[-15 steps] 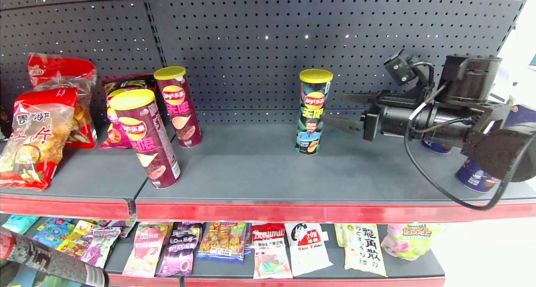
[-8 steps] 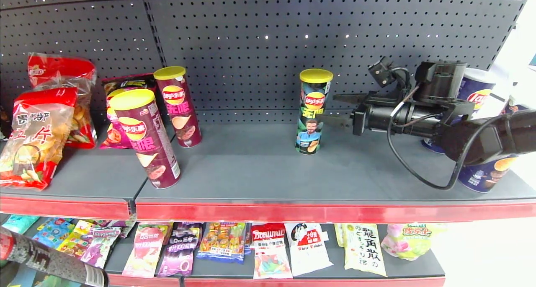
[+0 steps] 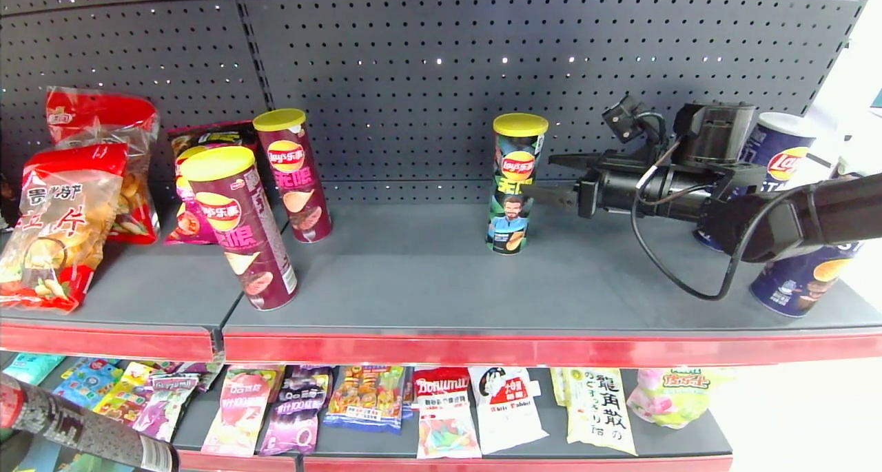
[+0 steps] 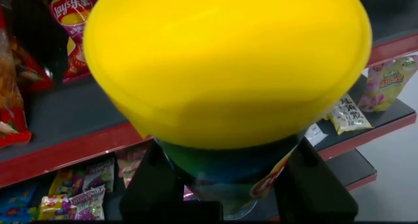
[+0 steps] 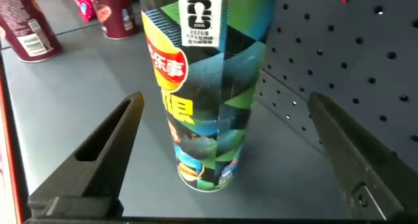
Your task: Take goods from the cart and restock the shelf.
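A green-and-blue chip can (image 3: 513,182) with a yellow lid stands upright mid-shelf, near the pegboard. My right gripper (image 3: 539,176) is level with it on its right side, open, its fingertips just reaching the can's edge. In the right wrist view the can (image 5: 202,100) stands between the spread fingers (image 5: 98,159), touching neither. My left gripper (image 4: 225,191) is shut on a second chip can (image 4: 228,61), whose yellow lid faces the camera. A tube (image 3: 83,431) lies at the lower left of the head view.
Two purple cans (image 3: 238,224) (image 3: 293,176) and red snack bags (image 3: 62,224) stand at the shelf's left. Blue cans (image 3: 803,279) stand at the right behind my right arm. Bare shelf (image 3: 413,272) lies between the cans. Several candy packets (image 3: 441,410) fill the lower shelf.
My right arm has moved left along the shelf, bringing the open fingers up to the green can and uncovering the blue cans. The can has not moved.
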### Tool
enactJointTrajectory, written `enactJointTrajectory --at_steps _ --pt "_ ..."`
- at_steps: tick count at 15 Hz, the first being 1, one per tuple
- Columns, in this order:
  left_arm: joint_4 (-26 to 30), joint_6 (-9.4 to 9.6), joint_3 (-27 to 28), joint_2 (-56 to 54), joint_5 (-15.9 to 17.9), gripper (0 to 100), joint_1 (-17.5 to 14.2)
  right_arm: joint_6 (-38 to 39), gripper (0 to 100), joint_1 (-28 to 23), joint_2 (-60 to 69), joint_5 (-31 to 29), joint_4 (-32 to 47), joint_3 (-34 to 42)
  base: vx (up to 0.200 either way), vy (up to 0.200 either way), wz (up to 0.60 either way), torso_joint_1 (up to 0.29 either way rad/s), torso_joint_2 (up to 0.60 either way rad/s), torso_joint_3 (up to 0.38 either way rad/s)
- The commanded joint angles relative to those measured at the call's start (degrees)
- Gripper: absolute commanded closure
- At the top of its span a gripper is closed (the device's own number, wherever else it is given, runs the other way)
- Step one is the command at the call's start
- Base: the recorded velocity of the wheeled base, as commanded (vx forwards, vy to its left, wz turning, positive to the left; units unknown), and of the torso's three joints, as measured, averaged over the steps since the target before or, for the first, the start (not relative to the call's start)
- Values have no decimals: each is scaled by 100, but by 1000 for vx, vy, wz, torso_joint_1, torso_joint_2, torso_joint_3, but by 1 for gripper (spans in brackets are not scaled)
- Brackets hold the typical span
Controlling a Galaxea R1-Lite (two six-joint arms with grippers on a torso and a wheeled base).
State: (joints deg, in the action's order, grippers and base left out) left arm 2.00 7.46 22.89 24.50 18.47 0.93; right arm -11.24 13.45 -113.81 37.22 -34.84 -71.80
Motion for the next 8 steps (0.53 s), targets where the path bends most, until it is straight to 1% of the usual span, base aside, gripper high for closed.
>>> enactJointTrajectory --at_steps 1,3,8 --pt "2 1 -4 19 -1 100 4 -1 0 88 -27 5 -5 -27 0 0 0 0 0 0" --pt "2 1 -4 -7 -1 100 -5 -1 0 176 -36 5 -5 -62 0 0 0 0 0 0" --pt "2 1 5 -25 -1 100 -5 -1 0 211 -484 5 -5 -765 0 0 0 0 0 0"
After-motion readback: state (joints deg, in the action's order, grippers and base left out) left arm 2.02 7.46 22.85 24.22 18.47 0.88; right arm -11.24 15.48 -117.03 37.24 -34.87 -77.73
